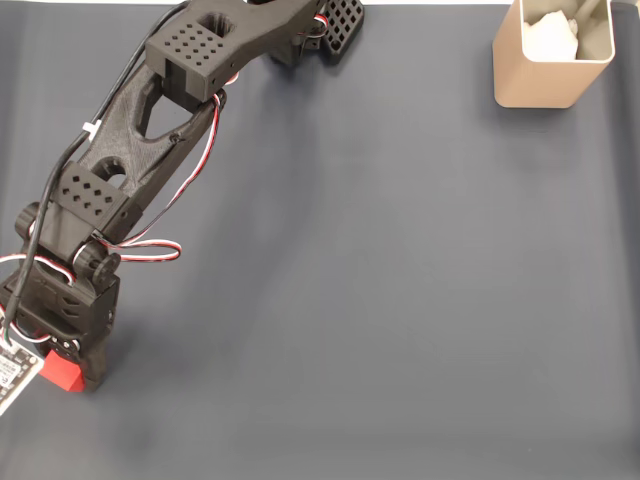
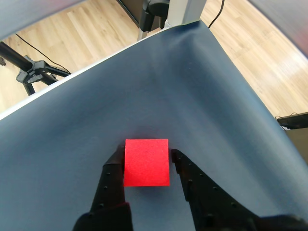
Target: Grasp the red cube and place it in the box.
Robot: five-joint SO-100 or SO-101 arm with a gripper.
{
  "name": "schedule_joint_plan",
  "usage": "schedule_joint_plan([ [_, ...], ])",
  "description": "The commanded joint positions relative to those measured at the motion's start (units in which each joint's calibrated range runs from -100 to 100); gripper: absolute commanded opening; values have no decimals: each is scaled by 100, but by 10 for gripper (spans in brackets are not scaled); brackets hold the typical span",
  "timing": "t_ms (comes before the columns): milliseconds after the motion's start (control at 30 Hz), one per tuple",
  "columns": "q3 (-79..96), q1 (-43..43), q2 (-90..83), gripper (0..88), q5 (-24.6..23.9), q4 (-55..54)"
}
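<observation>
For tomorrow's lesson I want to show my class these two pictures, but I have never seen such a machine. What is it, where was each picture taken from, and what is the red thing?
The black machine is a small robot arm of jointed segments, standing on a table covered with a dark blue mat. At its end is a two-finger pincer.

The fixed view looks down on the whole table. The wrist view comes from a camera riding on the arm, looking along the pincer.

The red thing is a small red cube. It sits between the two black fingers, which lie close along its sides; whether they press on it I cannot tell.

At the far right corner of the fixed view stands a tan box with something white inside.
</observation>
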Motion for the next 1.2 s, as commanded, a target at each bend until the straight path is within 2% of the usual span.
schedule_joint_plan([
  [0,-310,44,-148,194,88,-81],
  [200,-282,22,-200,187,93,-89],
  [533,147,1,-503,116,190,-89],
  [833,1460,-63,-1604,34,342,-7],
  [1167,3331,-269,-3363,3,503,50],
])
